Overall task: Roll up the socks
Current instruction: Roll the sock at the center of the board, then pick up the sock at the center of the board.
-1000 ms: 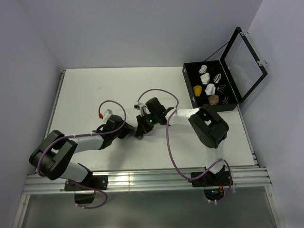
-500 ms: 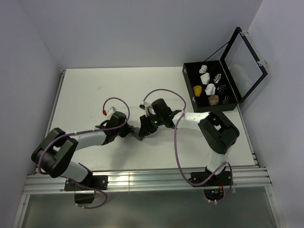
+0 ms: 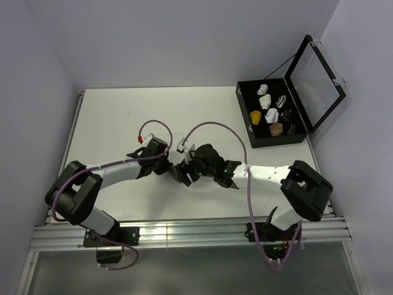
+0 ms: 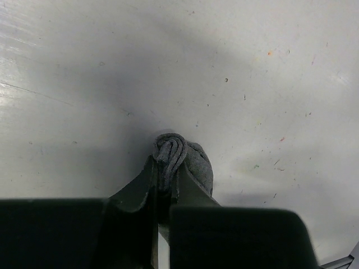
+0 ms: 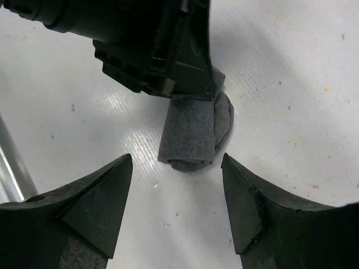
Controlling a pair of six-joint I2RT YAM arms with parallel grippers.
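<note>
The grey sock (image 5: 190,133) lies as a rolled bundle on the white table. My left gripper (image 4: 165,175) is shut on one end of it, the folded layers (image 4: 171,150) squeezed between its fingers. In the right wrist view the left gripper (image 5: 154,47) comes in from the top. My right gripper (image 5: 176,167) stands open just short of the roll's free end, touching nothing. From above, both grippers (image 3: 171,167) (image 3: 184,174) meet at the table's middle front and partly hide the sock. A mustard-yellow bundle (image 3: 255,116) sits in the black case.
The black case (image 3: 243,109) stands at the back right with its lid (image 3: 316,80) raised, holding white, striped and tan sock bundles (image 3: 276,115). The table's metal rail (image 3: 184,232) runs along the near edge by the arm bases.
My left gripper has closed on the grey roll. My right gripper has let go, opened wide and backed off a little, and its arm has swung out to the right.
</note>
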